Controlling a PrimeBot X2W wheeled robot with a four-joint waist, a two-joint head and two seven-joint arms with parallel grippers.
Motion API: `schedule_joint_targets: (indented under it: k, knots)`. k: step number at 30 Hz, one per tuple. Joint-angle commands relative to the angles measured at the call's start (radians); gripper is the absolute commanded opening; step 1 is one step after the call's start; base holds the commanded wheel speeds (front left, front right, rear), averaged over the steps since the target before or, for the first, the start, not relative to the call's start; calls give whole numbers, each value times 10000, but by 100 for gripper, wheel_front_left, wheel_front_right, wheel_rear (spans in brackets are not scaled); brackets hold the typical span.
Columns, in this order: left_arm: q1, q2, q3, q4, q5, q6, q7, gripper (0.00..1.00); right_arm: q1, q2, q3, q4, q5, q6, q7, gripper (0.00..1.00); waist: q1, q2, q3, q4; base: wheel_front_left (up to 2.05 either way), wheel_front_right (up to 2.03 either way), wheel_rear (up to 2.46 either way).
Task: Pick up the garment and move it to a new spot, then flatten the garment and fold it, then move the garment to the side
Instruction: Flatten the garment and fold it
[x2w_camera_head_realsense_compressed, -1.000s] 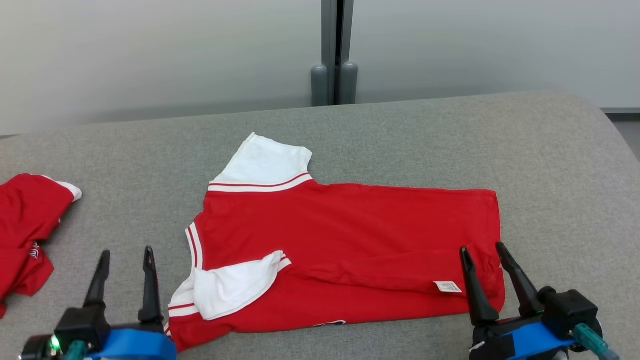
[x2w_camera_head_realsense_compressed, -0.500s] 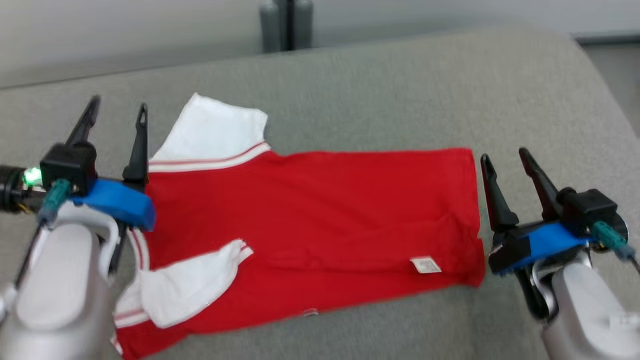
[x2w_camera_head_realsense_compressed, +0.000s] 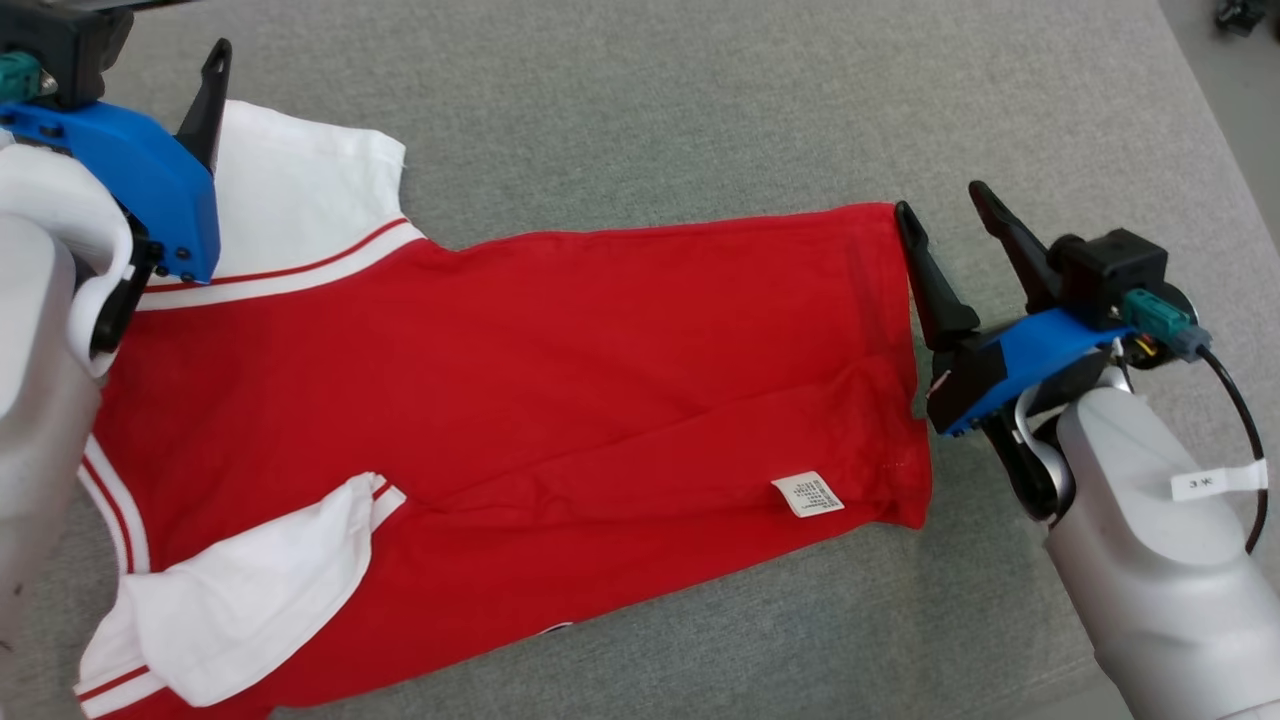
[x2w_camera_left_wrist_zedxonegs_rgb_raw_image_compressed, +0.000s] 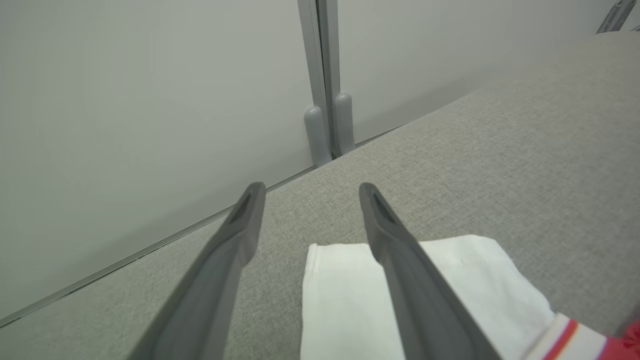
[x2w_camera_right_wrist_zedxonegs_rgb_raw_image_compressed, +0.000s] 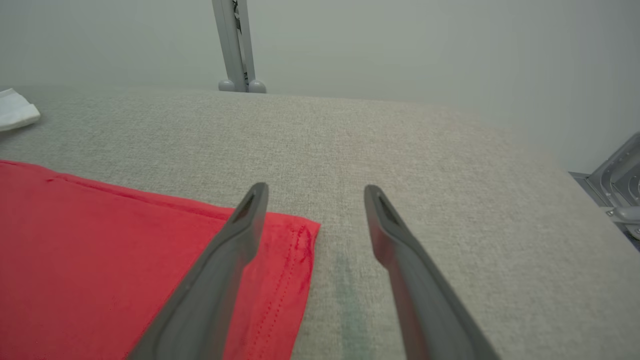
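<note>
Red jersey (x2w_camera_head_realsense_compressed: 520, 370) is seen flat on grey upholstery (x2w_camera_head_realsense_compressed: 650, 120) in the head view, the open-fingered right gripper (x2w_camera_head_realsense_compressed: 942, 198) now brought from near edge to far hem corner (x2w_camera_head_realsense_compressed: 880, 215). Left wrist view: the left gripper (x2w_camera_left_wrist_zedxonegs_rgb_raw_image_compressed: 310, 187) is spread above the white sleeve (x2w_camera_left_wrist_zedxonegs_rgb_raw_image_compressed: 340, 300). Right wrist view: that corner is overlapped by one finger (x2w_camera_right_wrist_zedxonegs_rgb_raw_image_compressed: 220, 280).

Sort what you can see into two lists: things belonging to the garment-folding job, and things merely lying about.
Job: red garment, left gripper, right gripper, grey padded surface.
Lying about: grey partition posts, metal frame.
</note>
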Motion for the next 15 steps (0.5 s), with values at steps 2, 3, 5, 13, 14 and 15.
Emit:
schedule_joint_targets:
  k: [2, 3, 5, 13, 14, 15]
  knots:
    - [-410, 269, -530, 201, -256, -1, 218, 100, -358, 6, 250, 156, 205, 1, -87, 100, -2, -5, 164, -108, 0, 0, 0]
    - [-537, 361, -708, 335, -451, 5, 310, 100, -447, 7, 362, 203, 278, 1, -115, 100, -2, -5, 243, -150, 0, 0, 0]
    - [-671, 396, -990, 575, -774, 8, 473, 100, -603, 23, 550, 271, 406, 1, -145, 100, -2, -5, 358, -212, 0, 0, 0]
    - [-1074, 535, -1831, 1443, -1743, 8, 920, 100, -985, -58, 1049, 416, 796, 1, -222, 100, -2, -5, 679, -301, 0, 0, 0]
    - [-1103, 525, -1882, 1508, -1924, 8, 983, 100, -999, -68, 1092, 397, 821, 1, -225, 100, -2, -5, 708, -313, 0, 0, 0]
    - [-1122, 511, -1938, 1548, -2127, 8, 1053, 100, -1022, -77, 1122, 358, 854, 1, -220, 100, -2, -5, 730, -320, 0, 0, 0]
